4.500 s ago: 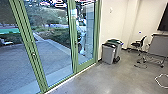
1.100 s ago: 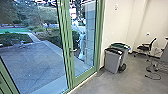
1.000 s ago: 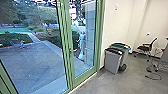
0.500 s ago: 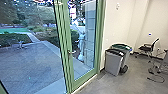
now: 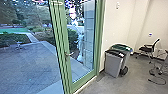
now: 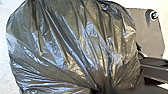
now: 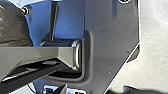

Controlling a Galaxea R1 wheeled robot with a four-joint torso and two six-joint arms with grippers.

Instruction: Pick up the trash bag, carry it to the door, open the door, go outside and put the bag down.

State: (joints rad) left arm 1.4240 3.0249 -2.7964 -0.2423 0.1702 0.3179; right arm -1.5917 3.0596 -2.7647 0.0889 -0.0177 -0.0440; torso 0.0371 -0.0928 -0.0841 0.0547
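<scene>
Through the left wrist view I had the left tool [image 6: 102, 90] closed on the dark trash bag [image 6: 75, 45], its folds drawn together right at the tool and the full body bulging out from that grip. Whether the right tool was open or closed, I could not tell. In my head view stood the green-framed glass door [image 5: 83, 81] with its handle [image 5: 69, 53], and near it two bins [image 5: 113, 64] by the wall [image 5: 120, 25].
</scene>
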